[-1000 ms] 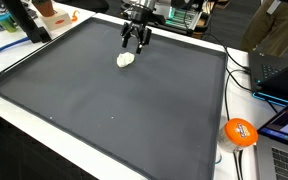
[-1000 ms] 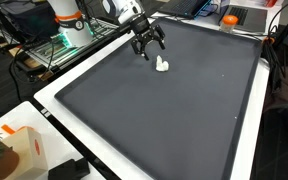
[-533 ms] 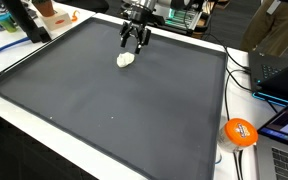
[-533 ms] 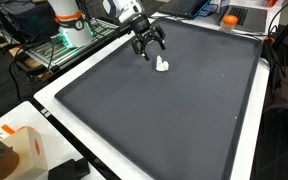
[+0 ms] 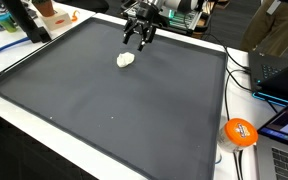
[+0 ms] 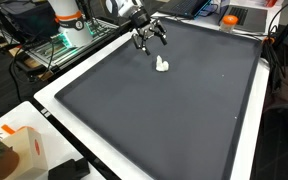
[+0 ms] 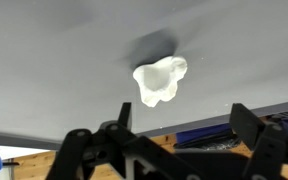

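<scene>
Gripper [image 5: 139, 43], spread apart, hangs near white lump [image 7: 160, 80], long axis slanting in wrist view.

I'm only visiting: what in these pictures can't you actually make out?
Small white crumpled lump on the dark grey mat: its material; tiny in both exterior views, soft-edged in the wrist view.
Round orange object: its white markings are too small to read in an exterior view.
Person in brown: cut off by the top edge.
Black gripper: the arm behind it is cut off by the top edge.
</scene>
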`<state>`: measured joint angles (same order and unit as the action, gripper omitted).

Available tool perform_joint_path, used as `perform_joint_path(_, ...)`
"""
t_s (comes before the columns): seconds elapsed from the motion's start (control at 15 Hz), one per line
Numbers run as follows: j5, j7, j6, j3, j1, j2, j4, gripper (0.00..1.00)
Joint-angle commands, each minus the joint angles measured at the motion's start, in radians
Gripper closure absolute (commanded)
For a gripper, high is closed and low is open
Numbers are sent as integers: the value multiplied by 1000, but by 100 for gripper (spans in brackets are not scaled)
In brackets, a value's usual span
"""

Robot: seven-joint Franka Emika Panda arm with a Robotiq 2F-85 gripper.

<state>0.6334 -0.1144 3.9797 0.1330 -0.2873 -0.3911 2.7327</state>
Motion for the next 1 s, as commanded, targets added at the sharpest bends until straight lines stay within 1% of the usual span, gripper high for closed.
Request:
perform_joint_path(0.0, 82, 12, 56, -1, -50, -52, -19, 0)
perform_joint_path(0.13, 97, 13, 62, 3, -61, -62, -23, 0)
perform_joint_path(0.27, 75, -3, 43, 13, -52, -37, -5, 0)
perform_joint_path(0.33, 39, -14, 14, 19, -33, -1, 16, 0)
perform_joint_path(0.47, 9, 4, -66, 20, -8, 80, 56, 0)
perform_joint_path(0.53, -24, 25, -137, 17, 11, 151, 92, 0)
perform_joint_path(0.6, -19, 93, -224, 63, 71, 147, 20, 0)
perform_joint_path(0.67, -42, 125, -287, 117, 145, 172, 15, 0)
perform_joint_path(0.73, -57, 150, -364, 151, 190, 201, 10, 0)
perform_joint_path(0.8, -127, 111, -444, 157, 220, 319, 108, 0)
perform_joint_path(0.87, -119, 140, -523, 176, 253, 335, 97, 0)
perform_joint_path(0.93, -32, 234, -603, 165, 254, 292, 16, 0)
